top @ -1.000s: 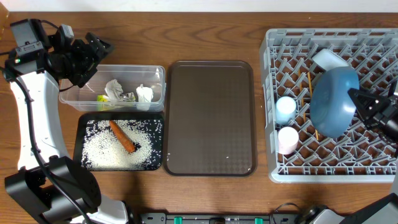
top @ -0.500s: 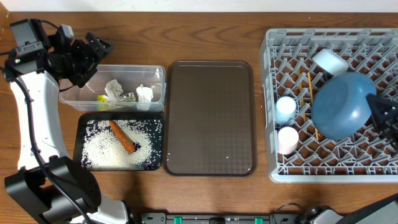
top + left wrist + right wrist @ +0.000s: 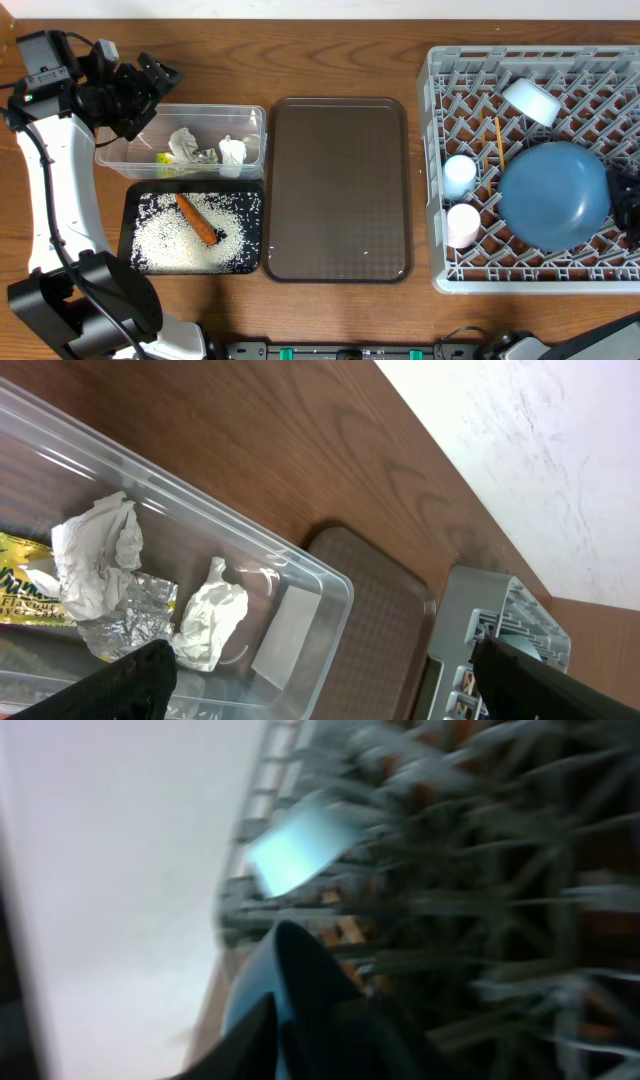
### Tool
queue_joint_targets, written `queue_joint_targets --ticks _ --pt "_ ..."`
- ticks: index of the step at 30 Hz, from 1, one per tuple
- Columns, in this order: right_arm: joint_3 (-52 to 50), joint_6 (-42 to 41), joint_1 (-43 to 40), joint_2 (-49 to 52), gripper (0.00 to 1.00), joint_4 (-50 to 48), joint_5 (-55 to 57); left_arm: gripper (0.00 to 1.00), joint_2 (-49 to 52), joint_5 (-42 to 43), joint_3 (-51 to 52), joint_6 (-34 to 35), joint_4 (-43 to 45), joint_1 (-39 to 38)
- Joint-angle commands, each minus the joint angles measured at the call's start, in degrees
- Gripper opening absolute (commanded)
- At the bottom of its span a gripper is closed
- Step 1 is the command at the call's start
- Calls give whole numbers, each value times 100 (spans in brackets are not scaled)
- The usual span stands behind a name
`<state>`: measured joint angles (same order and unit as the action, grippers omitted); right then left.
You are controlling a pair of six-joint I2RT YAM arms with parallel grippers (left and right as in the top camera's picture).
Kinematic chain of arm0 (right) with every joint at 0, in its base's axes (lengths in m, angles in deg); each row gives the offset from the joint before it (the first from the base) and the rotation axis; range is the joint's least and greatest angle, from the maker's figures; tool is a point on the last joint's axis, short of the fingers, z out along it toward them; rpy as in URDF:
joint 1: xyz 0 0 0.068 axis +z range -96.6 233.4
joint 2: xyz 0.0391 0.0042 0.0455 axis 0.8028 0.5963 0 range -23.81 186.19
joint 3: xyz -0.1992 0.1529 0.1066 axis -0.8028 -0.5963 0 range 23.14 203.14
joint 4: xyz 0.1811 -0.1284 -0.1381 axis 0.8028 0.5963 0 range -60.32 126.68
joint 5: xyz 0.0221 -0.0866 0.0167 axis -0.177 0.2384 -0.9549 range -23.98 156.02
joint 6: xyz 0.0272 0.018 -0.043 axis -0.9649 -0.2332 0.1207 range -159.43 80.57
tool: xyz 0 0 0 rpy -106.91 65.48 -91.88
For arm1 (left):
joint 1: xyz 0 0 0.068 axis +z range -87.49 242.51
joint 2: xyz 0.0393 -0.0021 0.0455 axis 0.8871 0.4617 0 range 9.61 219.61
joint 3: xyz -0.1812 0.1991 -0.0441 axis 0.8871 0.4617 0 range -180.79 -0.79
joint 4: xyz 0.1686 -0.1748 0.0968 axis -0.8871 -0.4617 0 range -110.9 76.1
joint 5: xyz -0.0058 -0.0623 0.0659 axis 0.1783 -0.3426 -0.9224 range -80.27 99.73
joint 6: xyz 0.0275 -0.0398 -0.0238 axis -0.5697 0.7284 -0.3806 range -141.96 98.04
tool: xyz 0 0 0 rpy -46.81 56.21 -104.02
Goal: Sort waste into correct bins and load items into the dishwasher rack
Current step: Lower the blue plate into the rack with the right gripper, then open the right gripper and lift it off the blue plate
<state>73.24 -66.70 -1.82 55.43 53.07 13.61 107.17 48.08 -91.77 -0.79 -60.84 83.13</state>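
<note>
The desk [image 3: 340,60] is brown wood, its long grain running side to side, with a soft sheen under even room light and no hard shadows. Behind its far edge stands a plain white wall [image 3: 540,440], faintly scuffed with grey marks. From above, the wall shows only as a pale strip along the top. No floor or window can be seen.

bowl [image 3: 553,195] has tipped flatter in the rack [image 3: 520,278]

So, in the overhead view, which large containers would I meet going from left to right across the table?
clear tub → brown serving tray → dishwasher rack. The black tray is left out: it sits level with the tub.
</note>
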Motion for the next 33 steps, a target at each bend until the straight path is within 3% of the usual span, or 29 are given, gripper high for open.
queue_joint_targets --ticks 1,3,6,9,15,17,24,33 --pt "-52 219 -26 -17 35 17 1010 96 39 -48 39 7 -17 31" --pt "-44 227 -26 -17 36 -7 1235 97 39 -48 39 9 -17 31" --pt "-15 223 -24 -17 49 -26 1602 96 39 -48 39 9 -17 31" --pt "26 201 -20 -17 54 -28 1788 96 39 -48 39 9 -15 31" --pt "190 219 181 -24 59 -70 1270 96 39 -48 37 9 -15 31" --pt "328 474 407 -37 67 -33 1128 96 39 -48 39 9 -17 31" --pt "1257 1547 1777 -98 67 1040 1628 96 39 -48 39 9 -15 31" --pt "2382 2186 4216 -98 68 2323 4846 96 39 -48 39 9 -17 31"
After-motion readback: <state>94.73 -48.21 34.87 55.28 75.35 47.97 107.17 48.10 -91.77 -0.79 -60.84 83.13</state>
